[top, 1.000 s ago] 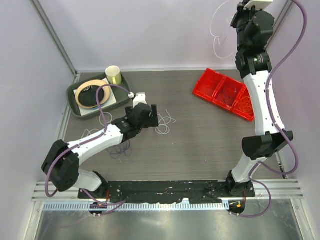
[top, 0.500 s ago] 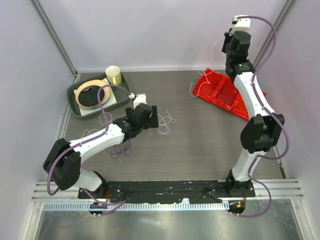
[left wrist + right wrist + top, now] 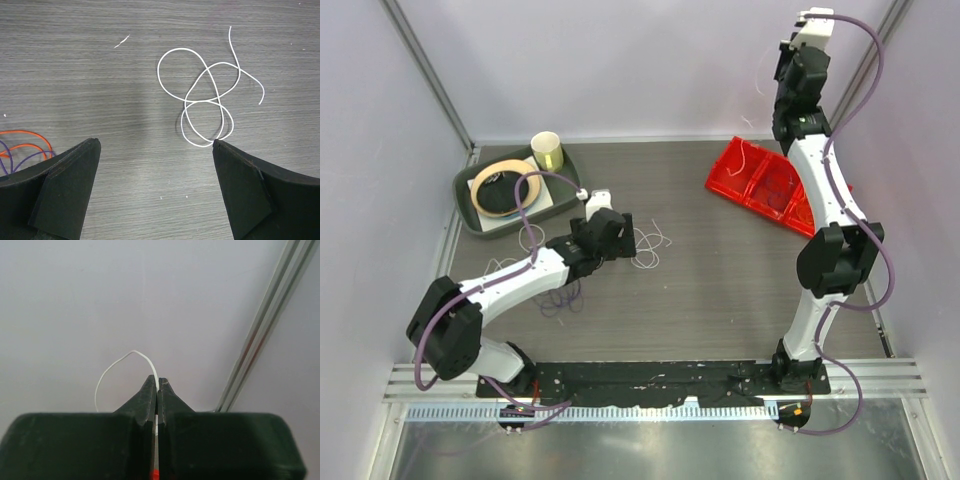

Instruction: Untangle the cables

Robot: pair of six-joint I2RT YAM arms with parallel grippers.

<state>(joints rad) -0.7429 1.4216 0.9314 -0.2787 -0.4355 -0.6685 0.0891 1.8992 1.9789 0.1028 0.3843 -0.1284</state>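
Two roles: right gripper (image 3: 158, 381), clamped on a white cable (image 3: 107, 372), holds it high, probably to separate it; left gripper (image 3: 155, 141) gapes empty over a looped white cable (image 3: 202, 101)

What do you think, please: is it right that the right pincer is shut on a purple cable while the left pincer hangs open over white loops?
Not quite: the right wrist view shows the right pincer shut on a white cable, not purple; the rest holds.
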